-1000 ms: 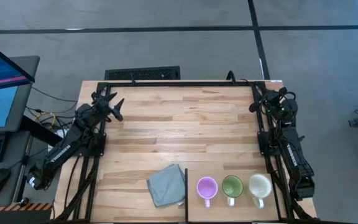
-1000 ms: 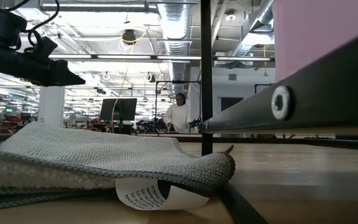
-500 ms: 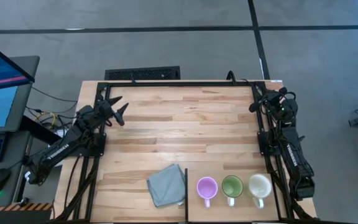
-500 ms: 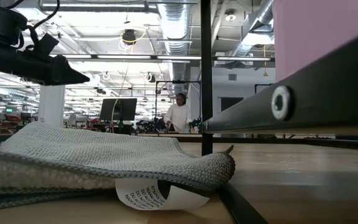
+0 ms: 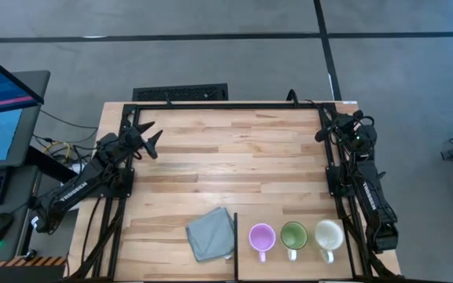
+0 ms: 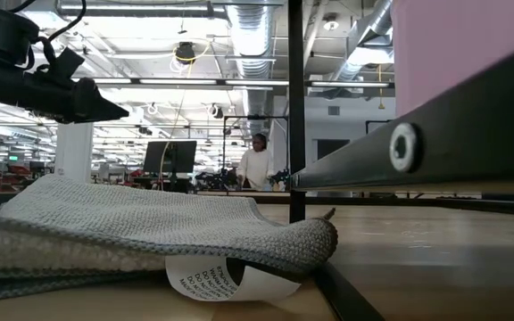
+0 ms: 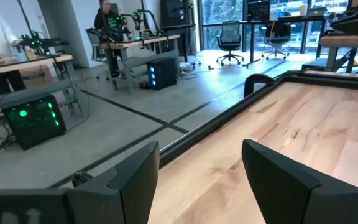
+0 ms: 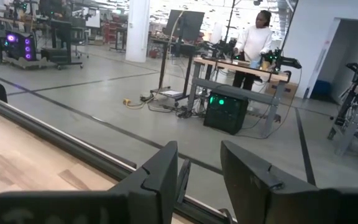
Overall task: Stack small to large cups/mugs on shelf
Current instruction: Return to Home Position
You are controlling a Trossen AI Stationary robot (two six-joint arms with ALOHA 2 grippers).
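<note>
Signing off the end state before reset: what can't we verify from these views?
- High view: lilac mug, green mug and cream mug seen only from above; what they rest on cannot be told.
- Low view: grey cloth and shelf rail fill the foreground; green and cream mugs do not show.
- Low view: paper tag half under the cloth; print unreadable.
- Wrist views: left gripper and right gripper point away from the mugs; none shows.

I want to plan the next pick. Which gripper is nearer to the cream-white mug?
Right. The right gripper hangs at the table's far edge, straight beyond the cream-white mug; the left gripper is across the table, far left.
</note>
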